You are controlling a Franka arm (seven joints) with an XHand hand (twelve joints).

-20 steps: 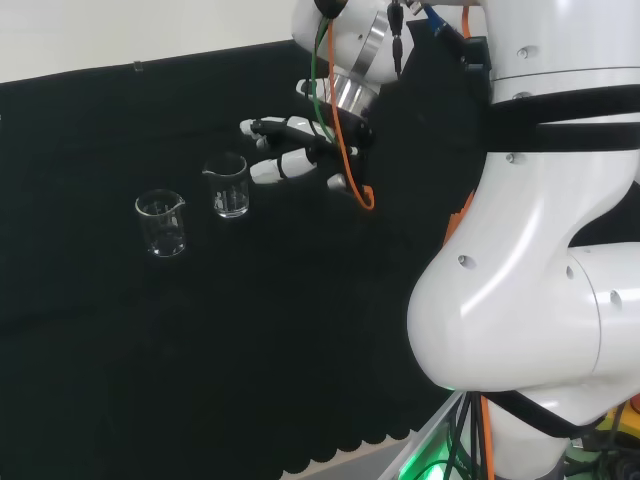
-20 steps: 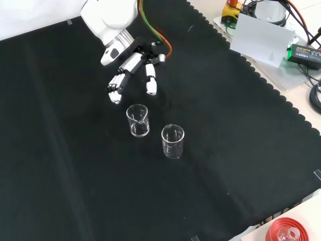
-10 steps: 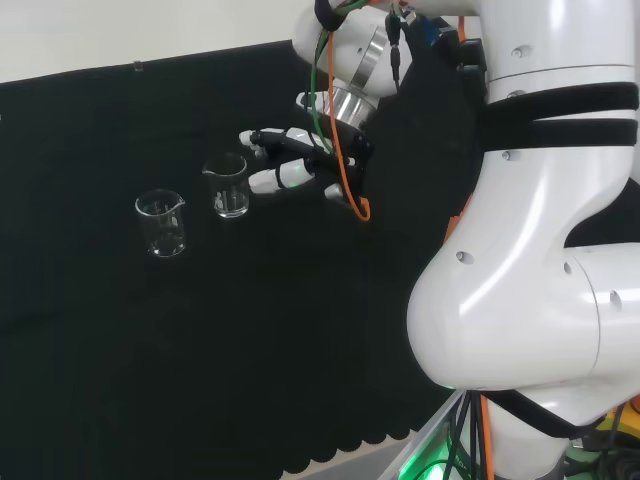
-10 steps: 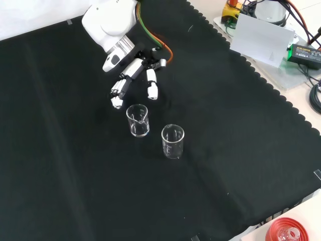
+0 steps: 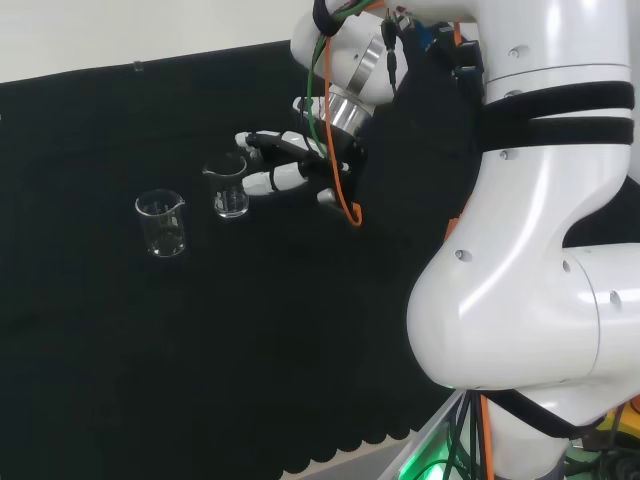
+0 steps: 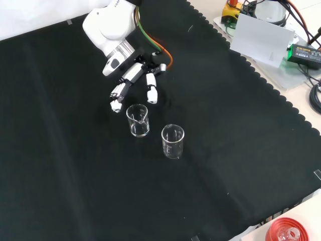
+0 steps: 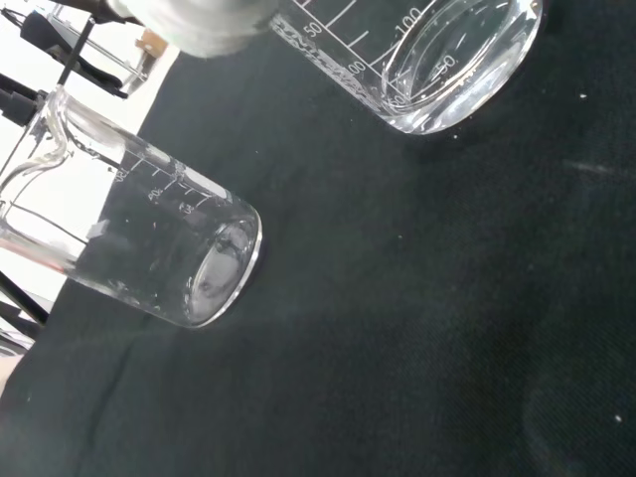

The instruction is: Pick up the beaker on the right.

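Note:
Two clear glass beakers stand upright on the black cloth. In the head view the right beaker point(image 5: 230, 187) stands beside the left beaker point(image 5: 162, 223). The hand point(image 5: 285, 163) reaches in from the right with its fingers straight, and its fingertips point(image 5: 250, 184) end just beside the right beaker's rim. In the front view that same beaker point(image 6: 138, 120) stands just below the hand point(image 6: 133, 80), with a small gap between them, and the other beaker point(image 6: 173, 141) is lower right. The hand is open and holds nothing. Both beakers point(image 7: 437, 60) point(image 7: 139, 243) appear close in the wrist view.
The arm's white links point(image 5: 540, 250) fill the right of the head view. In the front view a white box and cables point(image 6: 263, 37) lie off the cloth at the upper right. A red ribbed stand point(image 6: 286, 233) sits at the lower right corner, past the straight cloth edge.
The hand has moved closer to the right beaker, leftward in the head view and downward in the front view. Both beakers have stayed in place.

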